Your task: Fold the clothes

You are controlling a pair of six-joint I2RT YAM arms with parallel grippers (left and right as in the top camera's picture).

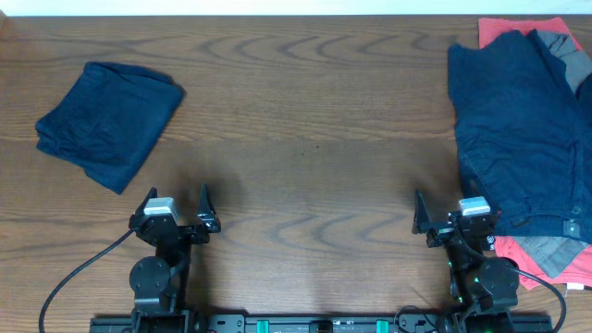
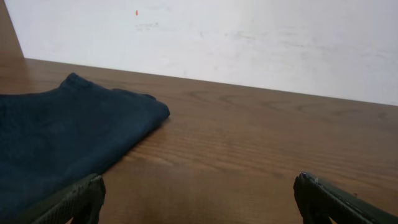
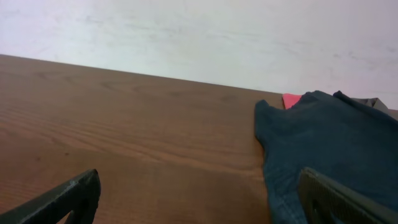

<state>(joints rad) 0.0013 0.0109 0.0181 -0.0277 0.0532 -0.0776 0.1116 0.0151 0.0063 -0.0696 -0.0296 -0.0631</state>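
Jaws wide, clothes [image 1: 523, 120] ahead, outboard.

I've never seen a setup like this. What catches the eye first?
A sprawling pile of clothes, navy over coral-red and grey, fills the right edge of the table. Far left lies one navy garment, neatly folded. Near the front edge, the left hand and right hand sit open and empty.

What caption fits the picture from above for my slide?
The left tool and right tool wait open; folded navy garment lies left, pile of navy, coral-red and grey clothes right.
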